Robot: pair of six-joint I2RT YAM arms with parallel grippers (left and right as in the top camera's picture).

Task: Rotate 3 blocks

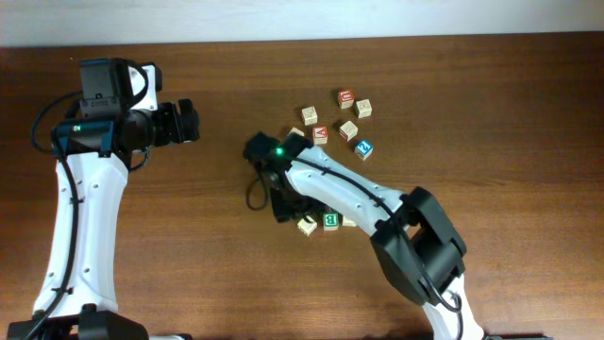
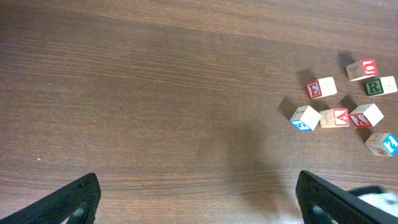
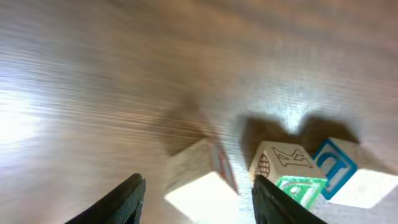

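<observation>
The right gripper (image 3: 197, 180) points down at the table (image 1: 189, 236) with its fingers apart, straddling a blurred red block (image 3: 205, 186), pale wood with a red-printed side. Bare wood seems to show on either side of it, so nothing looks gripped. This block lies straight ahead between the fingers and, as a cube, has no long axis to line up with. Just right of the right finger sits the green block (image 3: 287, 171), with a black K on top and a green letter in front. Beside it is a blue cube (image 3: 339, 168). From overhead these lie in a short row mid-table, under the right arm, by far the nearer. The left gripper (image 2: 198, 186) hangs wide open over bare wood, well apart. Its camera reads red E, U, A and K, a green R and a blue N on a separate cluster (image 2: 334, 118).
</observation>
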